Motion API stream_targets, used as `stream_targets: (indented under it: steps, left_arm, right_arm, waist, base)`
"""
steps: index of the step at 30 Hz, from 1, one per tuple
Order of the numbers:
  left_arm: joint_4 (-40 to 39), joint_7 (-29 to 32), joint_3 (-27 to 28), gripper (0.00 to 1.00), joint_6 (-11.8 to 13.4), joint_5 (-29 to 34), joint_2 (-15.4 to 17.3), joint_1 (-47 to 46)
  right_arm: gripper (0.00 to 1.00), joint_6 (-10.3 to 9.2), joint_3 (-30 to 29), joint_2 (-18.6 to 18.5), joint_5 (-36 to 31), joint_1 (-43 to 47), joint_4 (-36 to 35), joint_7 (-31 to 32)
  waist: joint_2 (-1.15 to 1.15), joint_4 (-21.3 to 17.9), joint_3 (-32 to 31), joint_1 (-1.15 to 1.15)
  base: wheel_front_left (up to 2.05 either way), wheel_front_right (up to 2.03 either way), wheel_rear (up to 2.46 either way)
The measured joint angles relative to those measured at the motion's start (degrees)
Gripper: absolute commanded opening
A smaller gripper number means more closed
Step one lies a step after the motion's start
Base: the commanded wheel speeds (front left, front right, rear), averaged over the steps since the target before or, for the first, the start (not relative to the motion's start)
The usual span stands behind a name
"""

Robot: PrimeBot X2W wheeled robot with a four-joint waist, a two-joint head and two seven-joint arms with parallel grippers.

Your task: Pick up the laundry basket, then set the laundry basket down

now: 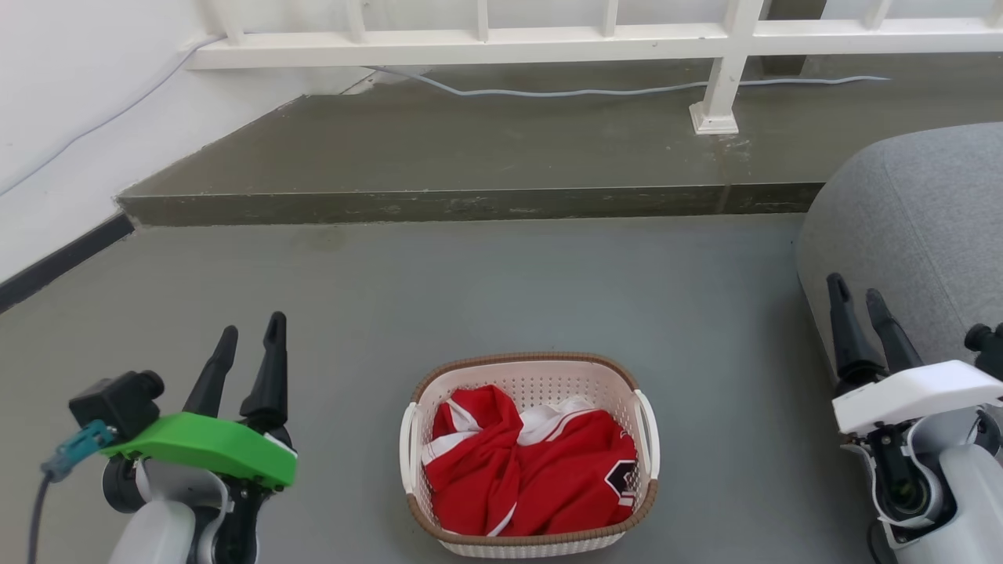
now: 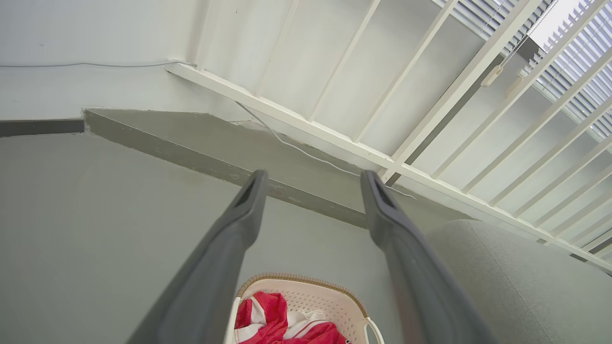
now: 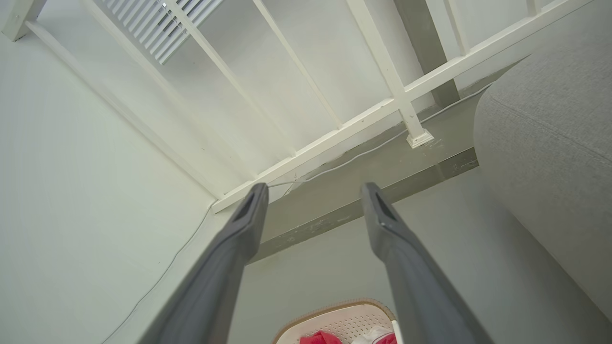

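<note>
Basket sits on grey floor, low centre of head view, between the two arms and touching neither; red-and-white garment bundled inside. Left gripper hangs well off to the basket's left, jaws parted, holding nothing. Right gripper is well off to its right, close by a grey cushion, jaws likewise apart and empty; both wrist views look past the fingers to the raised step and white railing.
</note>
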Motion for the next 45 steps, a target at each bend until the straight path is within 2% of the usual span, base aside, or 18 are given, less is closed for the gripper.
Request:
stream_targets:
  steps: [5,23,39,45]
  left_arm:
    - [0.11,-1.14,-2.18,1.0,1.25,5.89,0.53,-0.01]
    - [1.9,-4.35,-5.99,1.0,4.71,17.96,0.96,-0.6]
    - [3.22,-6.92,-8.14,1.0,7.3,27.68,0.36,-1.81]
    - [4.23,-6.94,-8.17,1.0,7.72,28.11,0.25,-2.41]
  right_arm:
    - [1.0,-1.48,2.26,-0.47,-6.32,-0.01,0.23,-1.0]
    - [1.0,-4.02,5.94,-1.16,-20.38,-0.14,0.6,-4.45]
    - [1.0,-5.46,6.56,-0.63,-29.61,-1.03,0.62,-7.39]
    - [1.0,-5.45,6.56,-0.53,-30.63,-1.03,1.15,-7.79]
  waist:
    - [0.0,0.14,0.08,0.0]
    - [0.0,0.31,0.1,0.0]
    - [0.0,0.44,0.37,0.0]
    - [0.0,0.48,0.52,0.0]
  base:
    - [0.0,0.0,0.0]
    - [0.0,0.0,0.0]
    - [0.0,0.0,0.0]
    - [0.0,0.0,0.0]
